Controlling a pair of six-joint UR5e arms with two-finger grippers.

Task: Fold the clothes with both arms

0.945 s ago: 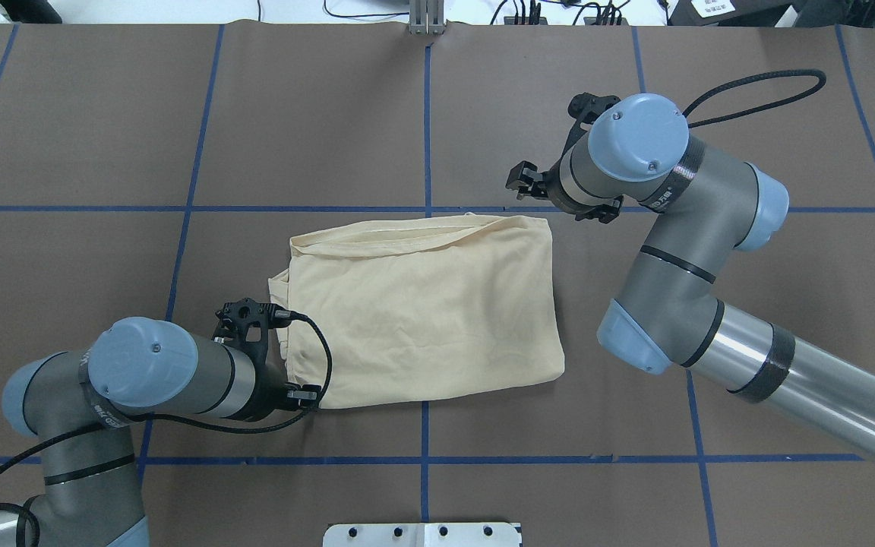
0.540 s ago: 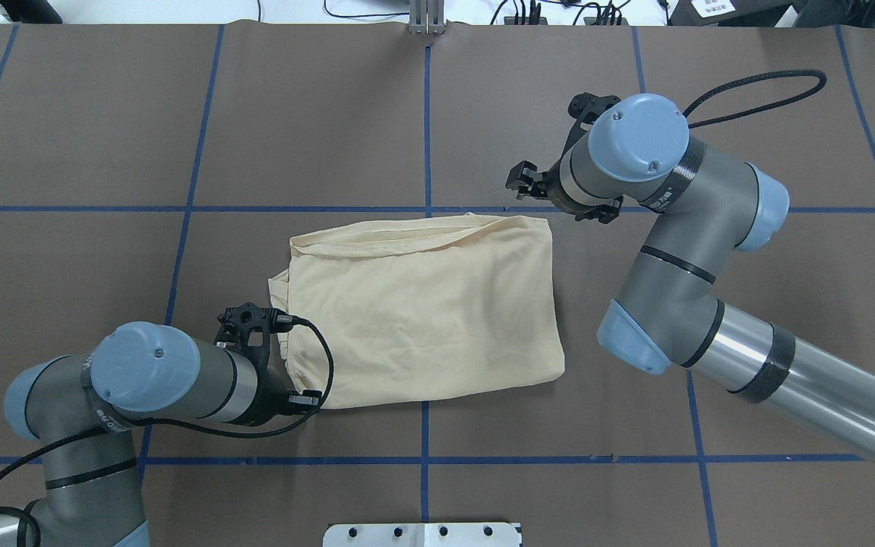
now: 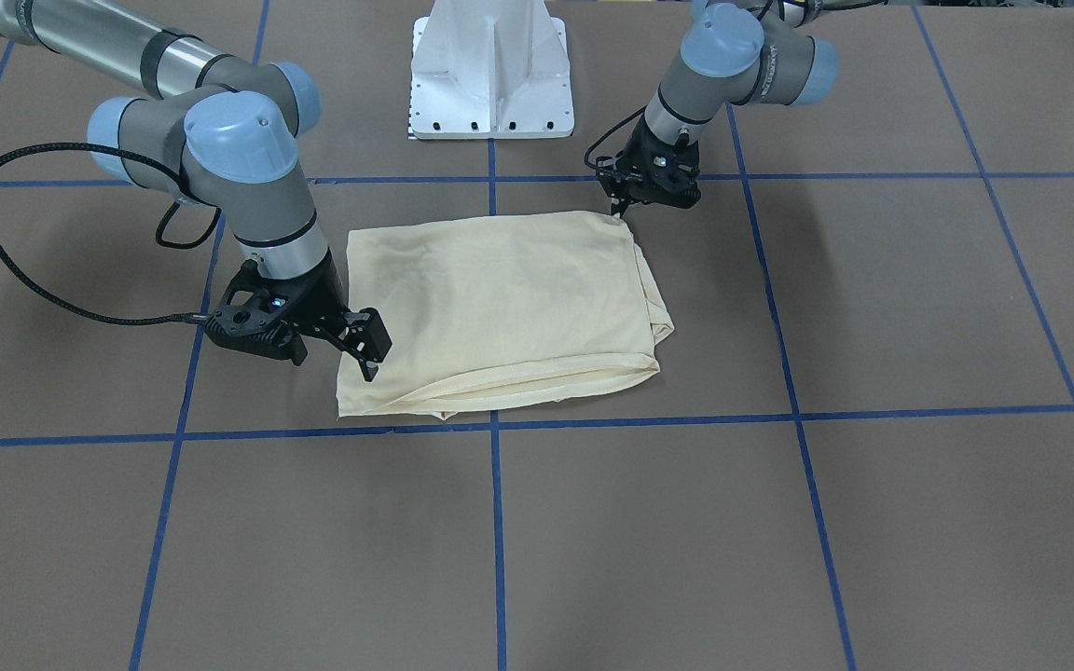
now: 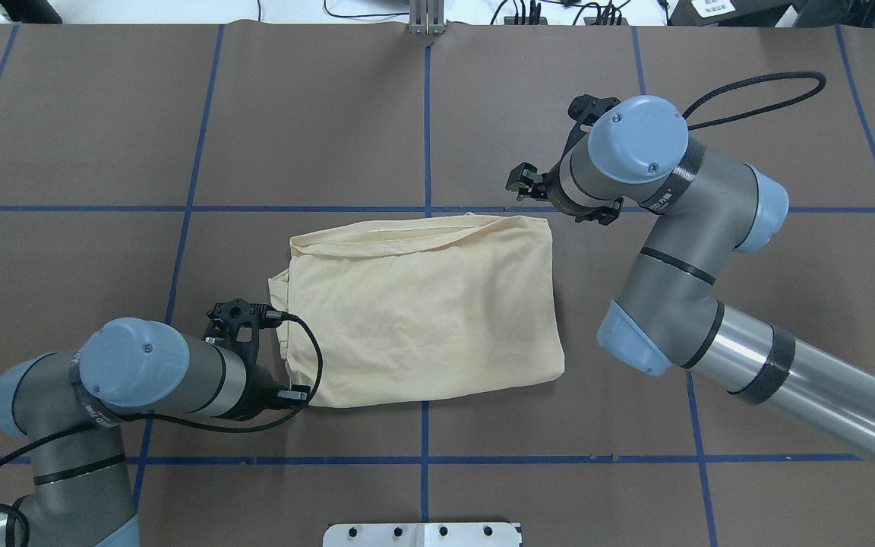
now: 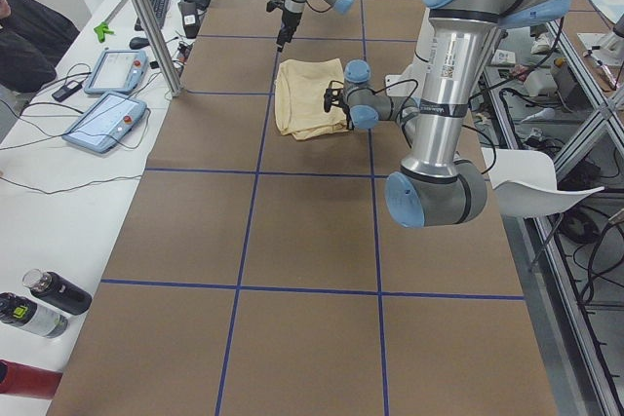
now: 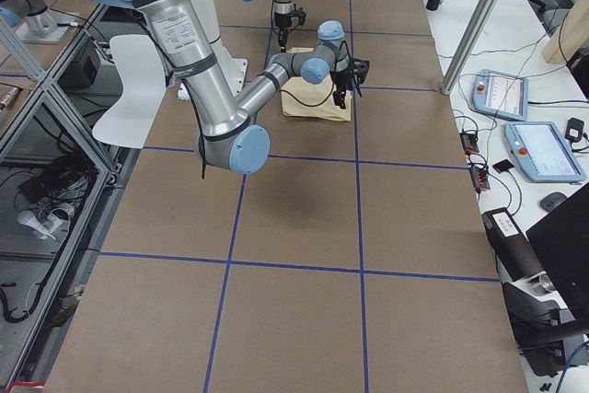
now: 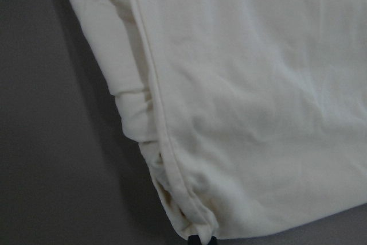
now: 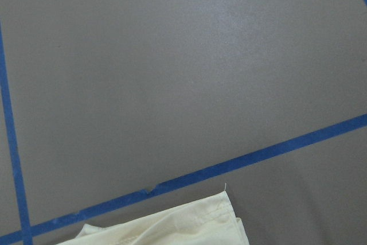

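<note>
Plainly, the T-shirt (image 4: 422,311) lies on the brown blue-taped table (image 4: 103,114); right claw (image 3: 332,359) gapes, left claw (image 3: 624,207) shut.

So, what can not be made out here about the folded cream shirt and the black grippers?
Pale cream-yellow folded T-shirt: print or label, if any, shows in no view; only plain cloth faces up.
Black two-finger left gripper: mostly hidden under its wrist in the overhead view, small in the front-facing view, cut off in its wrist view; firmness of grip on the corner unclear.
</note>
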